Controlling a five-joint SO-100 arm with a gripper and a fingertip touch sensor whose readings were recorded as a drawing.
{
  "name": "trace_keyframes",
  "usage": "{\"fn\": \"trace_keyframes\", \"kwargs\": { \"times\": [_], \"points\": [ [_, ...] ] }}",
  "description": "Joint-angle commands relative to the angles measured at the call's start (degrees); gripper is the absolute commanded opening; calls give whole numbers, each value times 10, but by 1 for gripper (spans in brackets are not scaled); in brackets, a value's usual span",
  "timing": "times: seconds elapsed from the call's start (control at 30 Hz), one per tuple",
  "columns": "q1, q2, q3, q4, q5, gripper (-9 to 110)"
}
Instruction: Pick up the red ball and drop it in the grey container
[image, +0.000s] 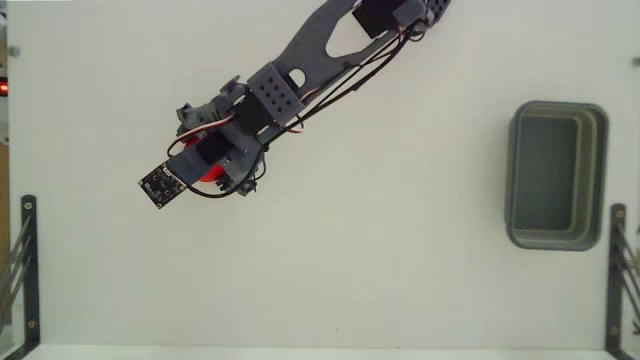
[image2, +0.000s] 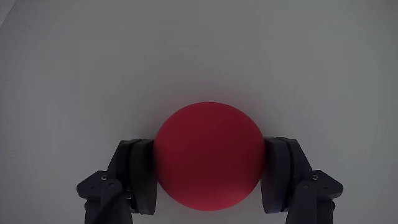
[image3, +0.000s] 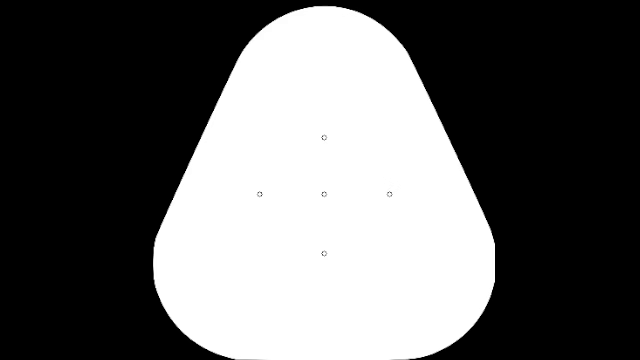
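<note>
The counter (image: 380, 260) is a plain, matte white sheet that fills almost the whole fixed view, evenly lit and without strong shadows. Black metal brackets stand at its lower corners, one at about 8 o'clock (image: 22, 262) and one at about 4 o'clock (image: 616, 270). A thin darker strip runs along the left edge, with a small red light (image: 3, 88) at about 9 o'clock; what it belongs to is hard to tell.

The grey jointed arm (image: 318, 42) reaches in from 12 o'clock and slants down toward 10 o'clock, red and black wires trailing along it. Its jaws (image2: 209, 167) are clenched on the small, bright red matte ball (image2: 209, 155): in the wrist view the dark pads (image2: 142, 171) press its two sides at 9 and 3 o'clock, with pale counter behind. In the fixed view only a sliver of the red ball (image: 208, 172) shows under the wrist.

The grey-green rounded rectangular plastic tub (image: 556, 232) sits well apart at 3 o'clock, its deep hollow open upward.
</note>
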Motion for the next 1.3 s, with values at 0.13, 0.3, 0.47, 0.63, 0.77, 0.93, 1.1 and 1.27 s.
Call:
{"fn": "trace_keyframes", "kwargs": {
  "times": [0.13, 0.3, 0.47, 0.63, 0.77, 0.93, 1.1, 1.27],
  "points": [
    [3, 22, -4, -10, 3, 97],
    [3, 22, -4, -10, 3, 95],
    [3, 22, -4, -10, 3, 94],
    [3, 22, -4, -10, 3, 93],
    [3, 22, -4, -10, 3, 92],
    [3, 22, -4, -10, 3, 91],
    [3, 22, -4, -10, 3, 89],
    [3, 22, -4, -10, 3, 88]
  ]
}}
